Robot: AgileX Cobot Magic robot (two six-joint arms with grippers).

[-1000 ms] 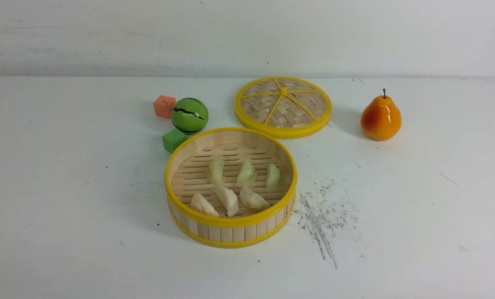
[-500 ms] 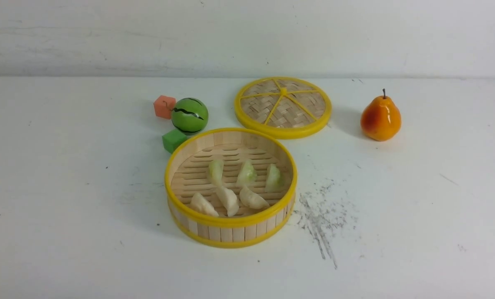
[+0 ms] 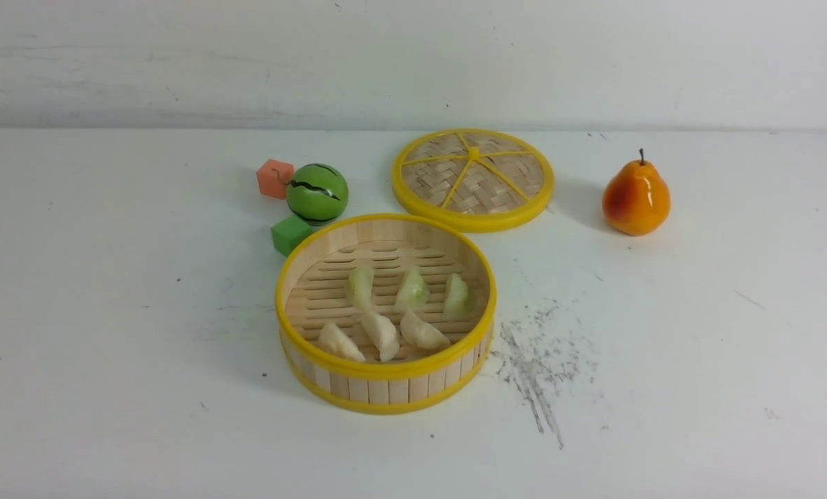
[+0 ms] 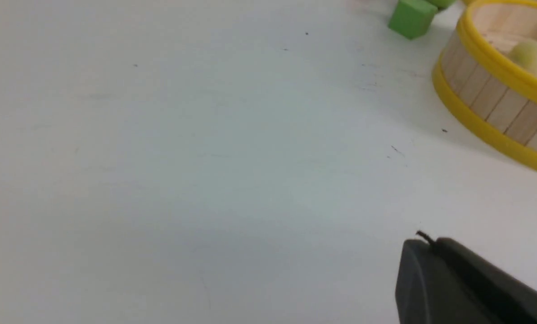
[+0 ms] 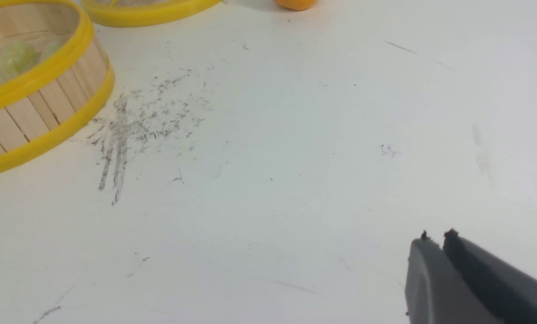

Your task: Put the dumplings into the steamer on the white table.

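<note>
The steamer (image 3: 385, 388) stands on the white table (image 3: 108, 346) near the middle of the front view. Inside lie three pale green dumplings (image 3: 412, 290) in a far row and three cream-white dumplings (image 3: 381, 334) in a near row. The steamer's wall also shows in the left wrist view (image 4: 489, 103) and in the right wrist view (image 5: 34, 117). My left gripper (image 4: 430, 243) is shut and empty, over bare table well apart from the steamer. My right gripper (image 5: 437, 236) is shut and empty, over bare table. Neither gripper shows in the front view.
The flat woven lid (image 3: 473, 179) lies behind the steamer. A green cube (image 3: 290, 234), a green striped ball (image 3: 317, 193) and an orange cube (image 3: 274, 177) sit behind its left side. An orange pear (image 3: 636, 197) stands at the back right. Dark scuff marks (image 3: 534, 360) lie right of the steamer.
</note>
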